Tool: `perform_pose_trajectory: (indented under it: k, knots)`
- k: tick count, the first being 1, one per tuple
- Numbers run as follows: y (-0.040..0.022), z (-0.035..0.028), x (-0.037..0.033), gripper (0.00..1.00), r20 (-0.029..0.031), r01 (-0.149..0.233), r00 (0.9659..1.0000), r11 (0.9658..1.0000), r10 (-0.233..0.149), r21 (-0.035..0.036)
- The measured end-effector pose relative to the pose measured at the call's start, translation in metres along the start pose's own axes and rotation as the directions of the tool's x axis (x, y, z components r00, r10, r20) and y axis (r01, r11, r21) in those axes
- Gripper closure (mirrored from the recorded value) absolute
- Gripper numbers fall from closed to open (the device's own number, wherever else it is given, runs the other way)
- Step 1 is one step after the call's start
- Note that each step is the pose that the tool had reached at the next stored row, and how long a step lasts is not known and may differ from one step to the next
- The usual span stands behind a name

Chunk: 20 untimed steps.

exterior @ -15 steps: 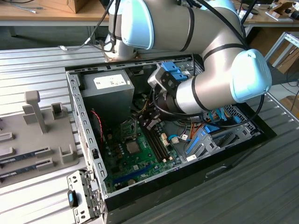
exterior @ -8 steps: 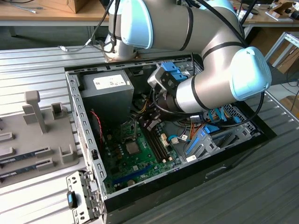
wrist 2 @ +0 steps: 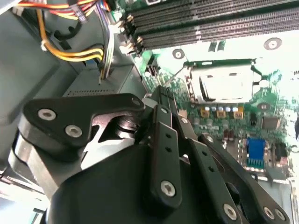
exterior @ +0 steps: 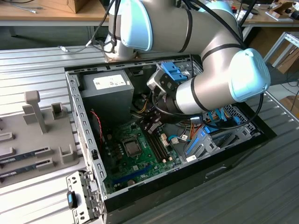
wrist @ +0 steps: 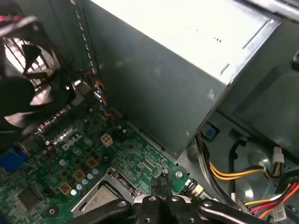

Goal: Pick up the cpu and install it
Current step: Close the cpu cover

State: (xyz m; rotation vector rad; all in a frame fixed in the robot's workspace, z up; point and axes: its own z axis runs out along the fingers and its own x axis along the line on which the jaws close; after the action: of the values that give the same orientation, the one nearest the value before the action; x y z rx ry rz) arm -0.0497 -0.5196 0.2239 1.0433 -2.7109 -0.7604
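Note:
The cpu [exterior: 132, 148], a silver-grey square, lies flat inside the metal-framed socket [wrist 2: 188, 84] on the green motherboard [exterior: 114, 161]. It shows bright in the second wrist view [wrist 2: 219, 86], and one corner of it [wrist: 100, 198] appears in the first wrist view. My gripper [exterior: 150, 127] hangs inside the open computer case, above the board and beside the socket, toward the power supply. Its black fingertips [wrist: 160, 184] stand pressed together with nothing between them. In the second wrist view the gripper [wrist 2: 160, 92] ends a short way from the socket frame.
The grey power supply box [exterior: 105, 91] fills the case's far corner, with yellow and orange cables [wrist 2: 70, 51] beside it. Memory slots [exterior: 159, 145] run next to the socket. A black fan [wrist: 23, 88] sits at the case wall. A grey tray [exterior: 42, 140] with memory sticks lies at the exterior view's left.

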Motion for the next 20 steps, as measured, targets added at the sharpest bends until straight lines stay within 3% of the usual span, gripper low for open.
perform_pose_trajectory:
  k: [11, 17, 20]
  knots:
    - [-0.0008, -0.0005, -0.0009, 0.89, 0.0001, 0.0, 1.0, 1.0, 0.0, -0.0003]
    - [-0.0094, -0.0043, -0.0115, 0.89, -0.0016, -0.001, 1.0, 1.0, 0.001, -0.002]
    - [-0.0107, -0.007, -0.0145, 0.89, -0.001, -0.001, 1.0, 1.0, 0.001, -0.0034]
